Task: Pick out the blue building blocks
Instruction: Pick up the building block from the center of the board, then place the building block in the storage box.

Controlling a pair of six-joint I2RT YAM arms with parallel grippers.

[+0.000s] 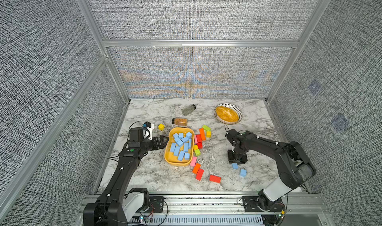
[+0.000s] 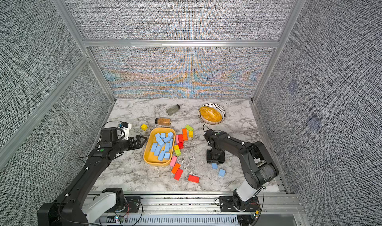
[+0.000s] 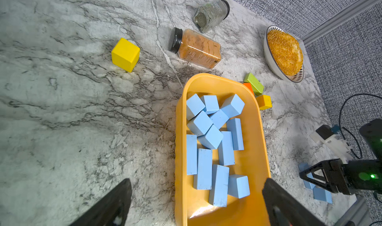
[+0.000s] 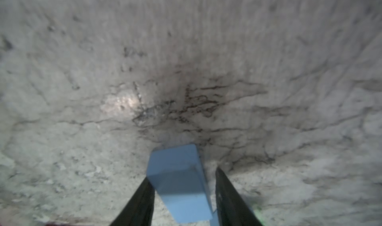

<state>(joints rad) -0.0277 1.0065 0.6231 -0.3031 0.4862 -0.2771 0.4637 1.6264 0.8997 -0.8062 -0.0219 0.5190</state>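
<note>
The right gripper [image 4: 183,173] straddles a blue block [image 4: 175,163] to lift it, though I cannot tell if it squeezes, while the left gripper [image 1: 165,141] sits wide open beside the tray [image 1: 180,128].

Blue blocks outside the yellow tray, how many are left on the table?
2. One blue block sits between the fingers of the right gripper; the other lies free on the table beside it, nearer the robot's base. The gripper may hide more.
</note>
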